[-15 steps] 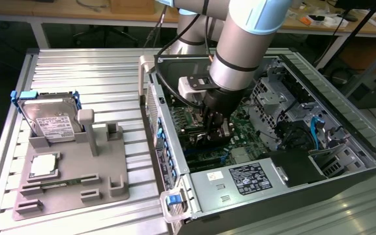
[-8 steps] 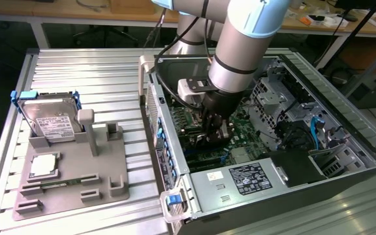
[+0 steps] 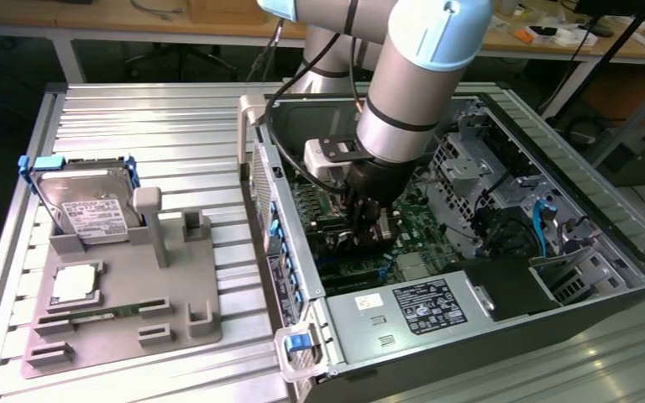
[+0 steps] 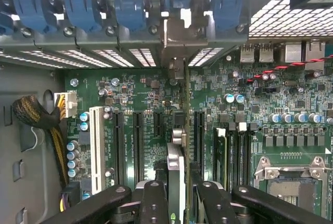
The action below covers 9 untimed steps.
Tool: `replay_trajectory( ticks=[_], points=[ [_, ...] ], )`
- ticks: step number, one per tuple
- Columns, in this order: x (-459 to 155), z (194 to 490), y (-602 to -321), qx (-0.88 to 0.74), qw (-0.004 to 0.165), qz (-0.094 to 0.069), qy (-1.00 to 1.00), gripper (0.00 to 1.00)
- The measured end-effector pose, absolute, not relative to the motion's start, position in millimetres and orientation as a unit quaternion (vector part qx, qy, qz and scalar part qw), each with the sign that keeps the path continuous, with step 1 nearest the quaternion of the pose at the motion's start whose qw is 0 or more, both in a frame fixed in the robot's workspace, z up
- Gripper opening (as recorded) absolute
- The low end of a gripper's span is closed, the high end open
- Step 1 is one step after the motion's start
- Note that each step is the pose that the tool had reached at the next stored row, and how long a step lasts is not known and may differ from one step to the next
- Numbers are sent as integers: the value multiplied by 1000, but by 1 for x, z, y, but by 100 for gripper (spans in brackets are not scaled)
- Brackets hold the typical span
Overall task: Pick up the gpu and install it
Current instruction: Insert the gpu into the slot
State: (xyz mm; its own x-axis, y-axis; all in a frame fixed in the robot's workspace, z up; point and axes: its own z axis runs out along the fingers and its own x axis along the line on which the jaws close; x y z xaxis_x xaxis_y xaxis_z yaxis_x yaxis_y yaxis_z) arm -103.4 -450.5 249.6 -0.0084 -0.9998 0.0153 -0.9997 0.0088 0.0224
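GPU sits edge-on between the gripper fingers, jaws closed partway onto the card's two faces, so it's held, not free. The card's long axis runs straight out from the gripper toward the rear wall of the PC case, and its silver bracket is up against the slot openings there, under the blue retention clips.

The lower edge lines up along a black PCIe slot on the motherboard, between the neighbouring long slots. Whether the edge connector is seated or just resting on the slot is probably not decidable from this angle; the card hides its own contact line.

In the exterior view the arm reaches down into the open case, gripper over the middle of the board. On the exterior view's left, well apart, the grey fixture tray holds the hard drive with blue handles.
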Motion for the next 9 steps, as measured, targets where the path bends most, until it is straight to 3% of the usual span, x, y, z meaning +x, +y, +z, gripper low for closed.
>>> replay_trajectory(
  ticks=[9],
  points=[
    [-103,247,-451,704,13,-3,-710,27]
  ],
)
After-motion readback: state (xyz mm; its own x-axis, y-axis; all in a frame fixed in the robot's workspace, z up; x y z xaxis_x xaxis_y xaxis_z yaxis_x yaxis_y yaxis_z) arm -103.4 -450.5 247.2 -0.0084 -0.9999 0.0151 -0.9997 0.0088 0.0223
